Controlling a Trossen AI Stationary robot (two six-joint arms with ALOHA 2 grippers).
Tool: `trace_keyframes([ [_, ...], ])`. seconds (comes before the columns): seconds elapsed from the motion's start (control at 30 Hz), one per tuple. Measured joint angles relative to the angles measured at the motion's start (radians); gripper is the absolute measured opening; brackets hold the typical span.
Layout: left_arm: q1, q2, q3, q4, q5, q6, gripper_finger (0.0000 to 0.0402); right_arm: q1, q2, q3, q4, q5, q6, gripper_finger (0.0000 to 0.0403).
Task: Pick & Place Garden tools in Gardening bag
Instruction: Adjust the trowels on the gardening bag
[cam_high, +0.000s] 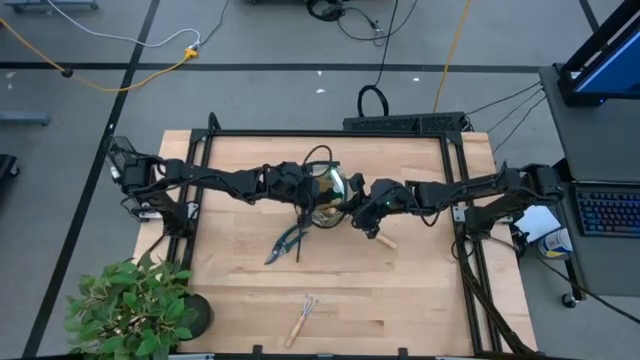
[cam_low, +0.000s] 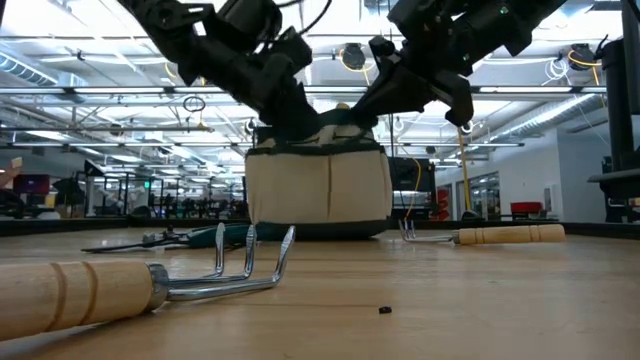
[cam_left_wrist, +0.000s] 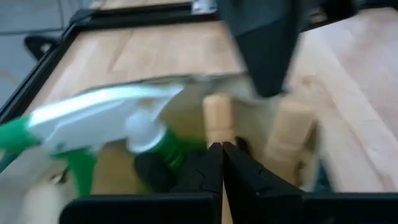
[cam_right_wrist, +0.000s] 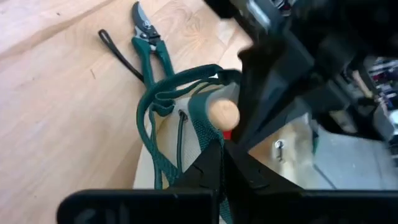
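The round beige fabric gardening bag (cam_low: 318, 190) with dark green trim stands mid-bench, a green spray bottle with white top (cam_left_wrist: 106, 118) and wooden handles inside. The left gripper (cam_left_wrist: 222, 163) hangs over its mouth, fingers pressed together. The right gripper (cam_right_wrist: 222, 155) pinches the bag's dark green loop handle (cam_right_wrist: 168, 102). Dark pruning shears (cam_high: 287, 240) lie beside the bag; a wooden-handled rake (cam_high: 300, 318) lies apart, nearer the bench edge.
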Motion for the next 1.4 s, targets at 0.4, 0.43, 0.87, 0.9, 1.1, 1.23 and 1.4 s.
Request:
trace_keyframes([
  [0.4, 0.011, -0.088, -0.002, -0.056, 0.002, 0.01, 0.0043, 0.002, 0.0, 0.001, -0.019, -0.001, 0.008, 0.0],
  [0.43, 0.005, -0.103, -0.002, -0.067, 0.002, 0.02, 0.0045, 0.002, 0.0, 0.001, -0.02, -0.001, 0.008, 0.0],
  [0.87, -0.078, -0.106, -0.002, -0.085, -0.002, 0.16, 0.0047, 0.002, 0.0, 0.001, -0.018, -0.001, 0.001, 0.0],
  [0.9, -0.083, -0.1, -0.002, -0.072, -0.001, 0.154, 0.0047, 0.002, 0.0, 0.001, -0.018, -0.001, 0.003, 0.0],
  [1.1, -0.087, -0.076, -0.002, -0.021, -0.006, 0.133, 0.0047, 0.002, 0.0, 0.001, -0.013, -0.004, 0.007, 0.0],
  [1.23, -0.088, -0.079, -0.001, 0.005, -0.005, 0.133, 0.0047, 0.002, 0.0, 0.001, -0.013, -0.004, 0.032, 0.0],
  [1.4, -0.088, -0.078, -0.001, -0.023, -0.005, 0.127, 0.0068, 0.002, 0.0, 0.001, -0.013, -0.004, 0.041, 0.0],
])
